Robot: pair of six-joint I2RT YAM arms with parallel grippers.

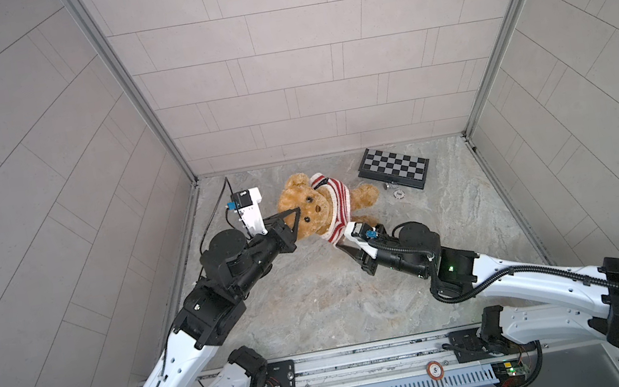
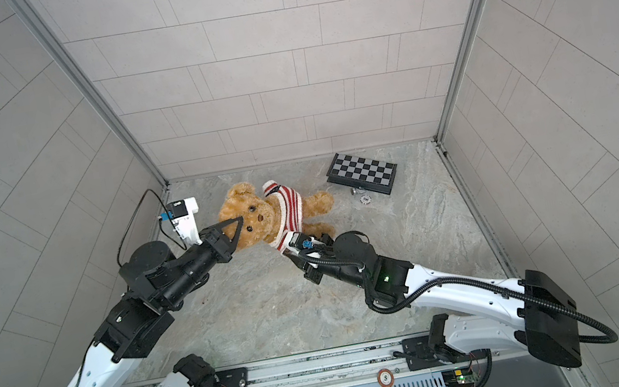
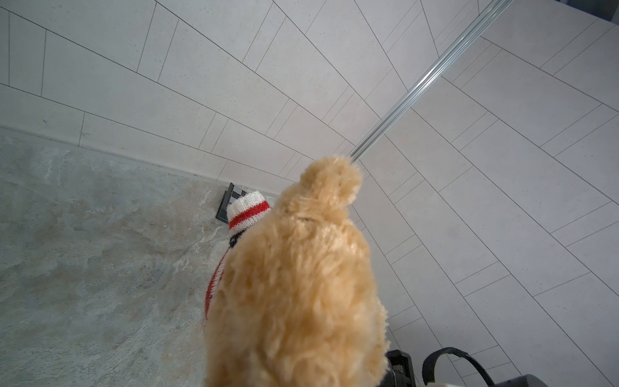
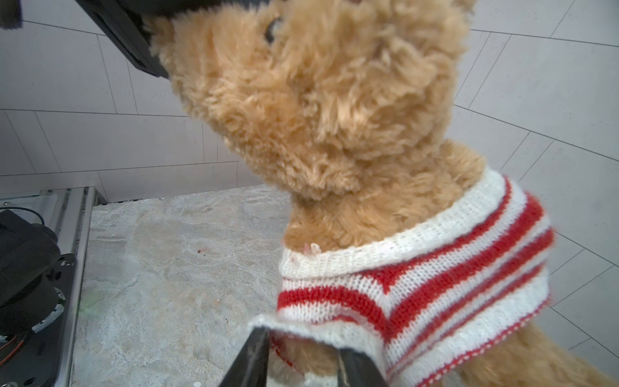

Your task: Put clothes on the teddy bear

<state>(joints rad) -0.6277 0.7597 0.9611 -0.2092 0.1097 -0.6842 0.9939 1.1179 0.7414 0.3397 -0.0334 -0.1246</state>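
Your right gripper [image 4: 301, 341] stands parted at the hem of the sweater [image 4: 435, 284], your left gripper [image 1: 297, 210] clenched on the head of the teddy bear [image 4: 335, 100]: soft, light plush, so pinch deep.

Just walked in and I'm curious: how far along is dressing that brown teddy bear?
Done: the red-and-white striped knitted sweater covers the body of the fluffy golden-brown teddy bear, collar round its neck. In hand: the left gripper pinches the bear's head; the right gripper has jaws apart at a sleeve cuff. Remaining: probably settling the sleeves; whether both paws are through, I cannot tell.
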